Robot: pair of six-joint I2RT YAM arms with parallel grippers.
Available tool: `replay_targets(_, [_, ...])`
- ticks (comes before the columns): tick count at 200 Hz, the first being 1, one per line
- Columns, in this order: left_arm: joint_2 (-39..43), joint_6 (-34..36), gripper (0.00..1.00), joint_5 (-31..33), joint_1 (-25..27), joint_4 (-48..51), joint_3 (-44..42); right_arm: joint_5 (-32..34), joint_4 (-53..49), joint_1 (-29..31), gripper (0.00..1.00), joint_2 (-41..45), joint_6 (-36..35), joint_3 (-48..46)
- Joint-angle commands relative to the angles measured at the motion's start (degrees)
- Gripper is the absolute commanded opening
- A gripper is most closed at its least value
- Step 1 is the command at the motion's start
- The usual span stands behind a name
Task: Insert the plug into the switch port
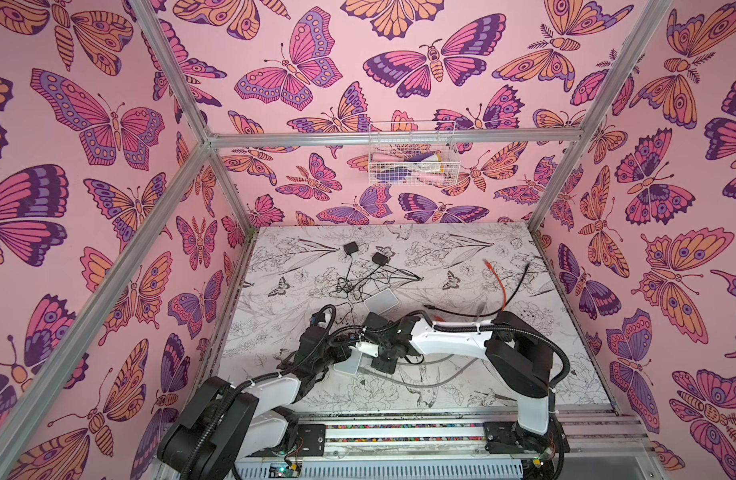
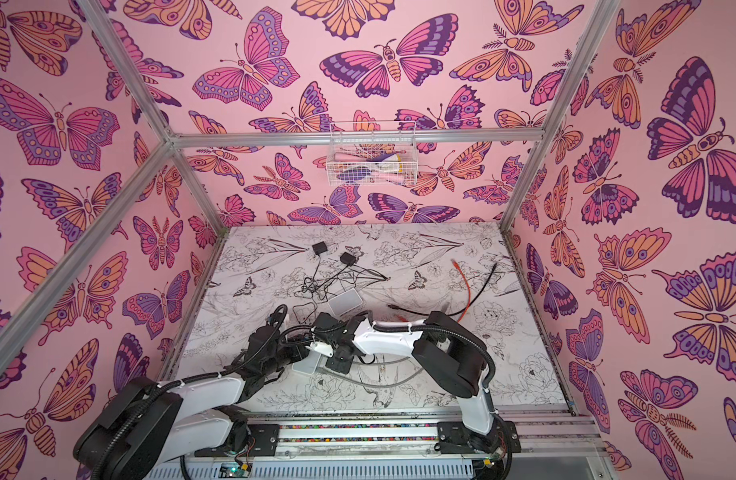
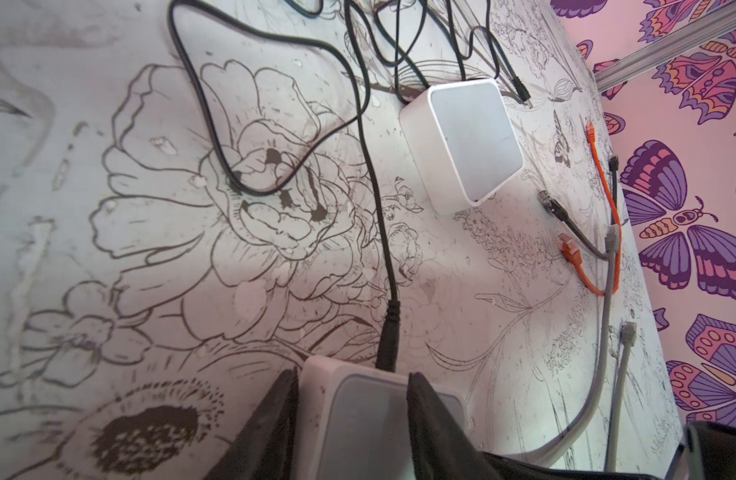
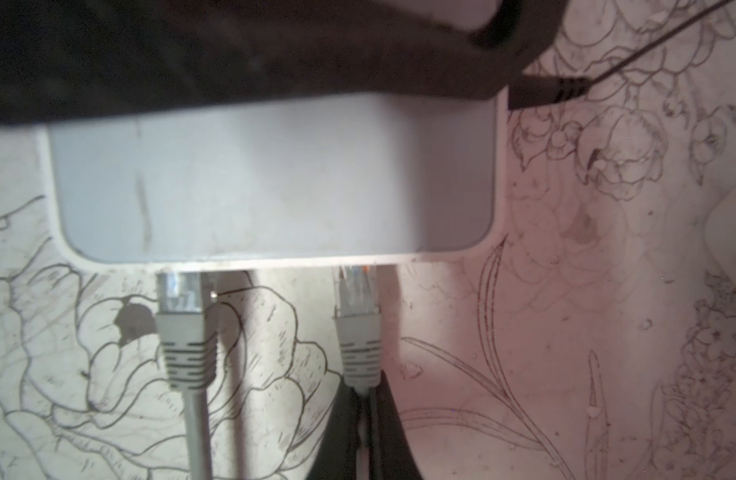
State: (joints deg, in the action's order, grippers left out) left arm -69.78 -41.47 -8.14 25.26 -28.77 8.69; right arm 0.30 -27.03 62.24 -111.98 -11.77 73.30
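A white switch (image 3: 366, 419) lies on the table near the front middle, seen in both top views (image 1: 347, 366) (image 2: 304, 365). My left gripper (image 3: 354, 374) is shut on the switch, one dark finger (image 3: 270, 419) on each side. In the right wrist view, a grey plug (image 4: 356, 299) points at the switch (image 4: 275, 178), its clear tip under the port edge; depth is unclear. My right gripper (image 4: 364, 395) is shut on that plug's cable just behind its boot. A second grey plug (image 4: 179, 295) sits in another port. A black power lead (image 3: 389, 332) enters the far side.
A second white box (image 1: 381, 301) lies behind the arms among tangled black leads and two black adapters (image 1: 349, 248). An orange cable (image 1: 499, 286) and a black cable (image 1: 520, 278) lie at the right. Grey cables (image 1: 433, 374) trail in front. A wire basket (image 1: 412, 153) hangs on the back wall.
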Motion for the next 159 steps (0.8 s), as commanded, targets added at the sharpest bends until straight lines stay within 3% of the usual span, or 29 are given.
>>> replay_targets(1, [-0.2, -2.1, 0.45, -4.5, 3.6, 4.1, -2.9, -3.6, 7.1, 0.1, 0.0, -2.1, 1.8, 4.7])
replay_targets(159, [-1.4, -3.5, 0.44, -3.5, 7.1, -0.4, -4.6, -14.5, 14.4, -1.4, 0.0, -4.1, 8.1, 8.2])
